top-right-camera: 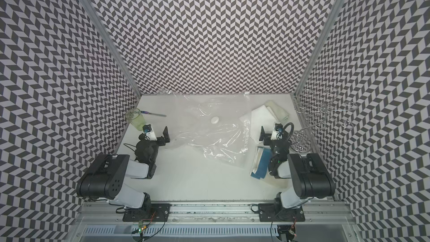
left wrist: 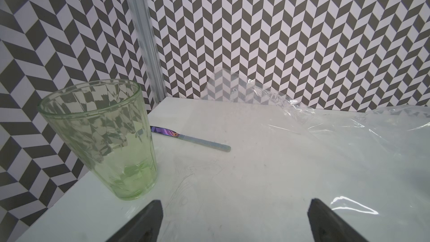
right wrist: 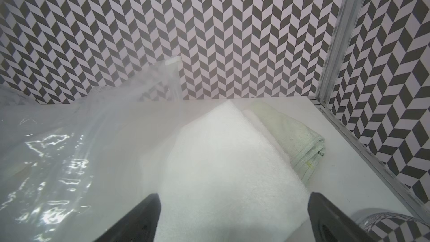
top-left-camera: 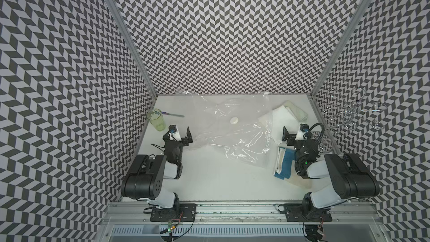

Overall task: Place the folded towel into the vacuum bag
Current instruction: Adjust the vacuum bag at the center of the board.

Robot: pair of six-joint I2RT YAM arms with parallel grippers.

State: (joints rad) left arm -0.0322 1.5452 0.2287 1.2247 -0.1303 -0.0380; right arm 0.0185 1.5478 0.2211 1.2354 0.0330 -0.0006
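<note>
Just ahead of the right gripper [right wrist: 233,208], jaws spread and empty, lay the folded towel [right wrist: 232,164]; between that gripper and the equally spread left gripper [top-left-camera: 180,135] sprawled the vacuum bag [top-left-camera: 235,133].

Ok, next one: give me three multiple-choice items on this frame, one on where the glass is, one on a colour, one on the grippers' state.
1. The glass stands on the table at its: A. left side; B. right side; C. centre.
2. The cap on the bag is: A. blue; B. white; C. green.
3. The left gripper and right gripper are: A. both shut; B. one shut on the bag; C. both open.
Key: 1 A, it stands by the left gripper; 2 B, a white disc on clear plastic; 3 C, in each wrist view the jaws stand wide apart, gripping nothing.
</note>
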